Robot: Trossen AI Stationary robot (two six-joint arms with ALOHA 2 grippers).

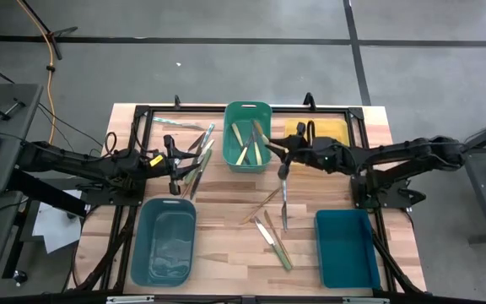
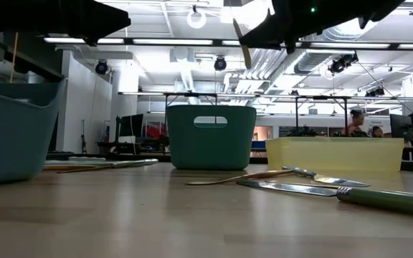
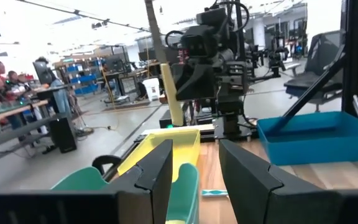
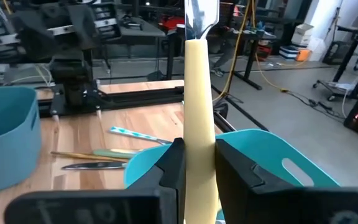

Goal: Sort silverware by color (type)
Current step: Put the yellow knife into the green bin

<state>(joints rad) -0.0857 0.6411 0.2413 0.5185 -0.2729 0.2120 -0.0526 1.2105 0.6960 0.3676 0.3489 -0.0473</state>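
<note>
My right gripper (image 1: 281, 159) hovers at the right rim of the green bin (image 1: 248, 107), shut on a pale-yellow-handled utensil (image 4: 199, 93) whose metal end points up. The bin holds several pale-handled pieces (image 1: 245, 143). My left gripper (image 1: 178, 165) waits above the table left of that bin, open, with nothing between its fingers (image 3: 160, 168). Loose silverware lies flat on the table beside the left gripper (image 1: 197, 156) and in the middle (image 1: 270, 221); a knife (image 2: 292, 188) and a green handle (image 2: 386, 201) show in the low view. My right gripper pinches the utensil's pale yellow handle (image 4: 199, 134) between its two fingers, at the handle's lower part. The fingers come nearly level from the table's right and lie across the handle. The utensil stands roughly upright (image 3: 171, 93), lifted clear of table and bin.
A yellow bin (image 1: 321, 127) stands at the far edge, right of the green one. Two teal bins sit near the front, left (image 1: 163, 245) and right (image 1: 347, 249). The dark arm frames (image 1: 369, 190) flank the wooden table. People show in the room behind.
</note>
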